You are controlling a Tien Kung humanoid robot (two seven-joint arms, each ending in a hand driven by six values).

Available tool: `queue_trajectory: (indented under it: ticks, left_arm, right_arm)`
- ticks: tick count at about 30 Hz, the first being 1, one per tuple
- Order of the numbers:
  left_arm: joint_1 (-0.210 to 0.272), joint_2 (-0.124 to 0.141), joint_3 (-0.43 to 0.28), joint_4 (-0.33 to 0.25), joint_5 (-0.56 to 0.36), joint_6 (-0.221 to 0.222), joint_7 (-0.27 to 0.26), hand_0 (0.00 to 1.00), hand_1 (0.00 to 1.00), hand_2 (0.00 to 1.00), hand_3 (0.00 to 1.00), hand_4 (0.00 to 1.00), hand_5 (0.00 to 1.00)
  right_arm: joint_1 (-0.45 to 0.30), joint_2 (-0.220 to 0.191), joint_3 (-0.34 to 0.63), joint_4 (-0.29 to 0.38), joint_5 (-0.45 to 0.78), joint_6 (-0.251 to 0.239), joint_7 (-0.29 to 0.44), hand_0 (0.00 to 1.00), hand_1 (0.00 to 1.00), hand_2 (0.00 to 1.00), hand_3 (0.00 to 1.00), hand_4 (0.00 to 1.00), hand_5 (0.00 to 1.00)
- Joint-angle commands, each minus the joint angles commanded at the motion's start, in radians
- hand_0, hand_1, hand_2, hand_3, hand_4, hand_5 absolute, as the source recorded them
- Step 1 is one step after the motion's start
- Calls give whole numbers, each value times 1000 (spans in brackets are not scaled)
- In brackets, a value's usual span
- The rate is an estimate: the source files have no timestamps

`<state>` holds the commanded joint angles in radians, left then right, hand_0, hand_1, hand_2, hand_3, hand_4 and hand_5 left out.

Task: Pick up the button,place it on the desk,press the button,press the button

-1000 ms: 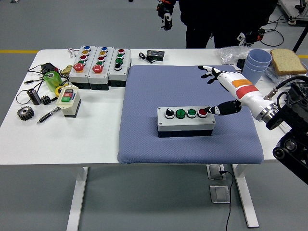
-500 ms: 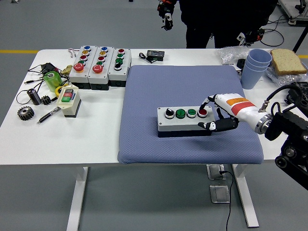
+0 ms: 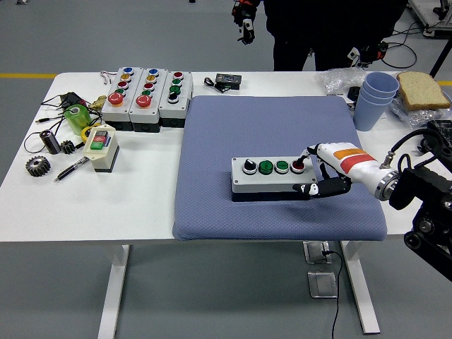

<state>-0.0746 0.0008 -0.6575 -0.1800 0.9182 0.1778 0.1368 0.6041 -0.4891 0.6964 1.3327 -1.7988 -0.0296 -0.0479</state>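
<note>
Sits on the blue mat (image 3: 275, 120) in the middle of the white surface (image 3: 141, 205): the button box (image 3: 273, 176), a grey four-button unit with one black, two green and one red button (image 3: 298, 167). Clasps its right end: the right robot hand (image 3: 318, 173), one fingertip touching the red button, thumb against the box's front side. Stand at far left, side by side: three more button boxes (image 3: 146, 95). Stands at the far side: a person (image 3: 318, 28).
</note>
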Motion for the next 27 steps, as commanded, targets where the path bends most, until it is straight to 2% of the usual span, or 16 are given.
queue_trajectory:
  ticks: [6, 9, 17, 23, 27]
  left_arm:
    - [0, 0, -2, 0, 2, 0, 1, 627, 660, 679, 602, 340, 643]
    - [0, 0, -3, 0, 2, 0, 1, 627, 660, 680, 603, 339, 641]
    - [-2, 1, 8, 0, -12, 0, -3, 627, 660, 680, 603, 339, 641]
    - [-2, 1, 5, 0, -9, 0, -3, 627, 660, 680, 603, 339, 641]
    - [-2, 0, 2, 0, -5, 0, -2, 627, 660, 679, 602, 339, 640]
  right_arm:
    - [1, 3, -1, 0, 1, 8, -4, 149, 2, 169, 652, 861, 630]
    - [4, 6, -1, 2, 0, 29, -14, 149, 2, 169, 650, 862, 632]
    - [-4, 6, 45, 42, -9, -21, -9, 149, 2, 169, 651, 863, 632]
    - [5, 22, 63, 75, -23, -20, -18, 148, 2, 169, 652, 864, 634]
    - [11, 36, 42, 70, -23, -14, -23, 149, 2, 170, 653, 866, 636]
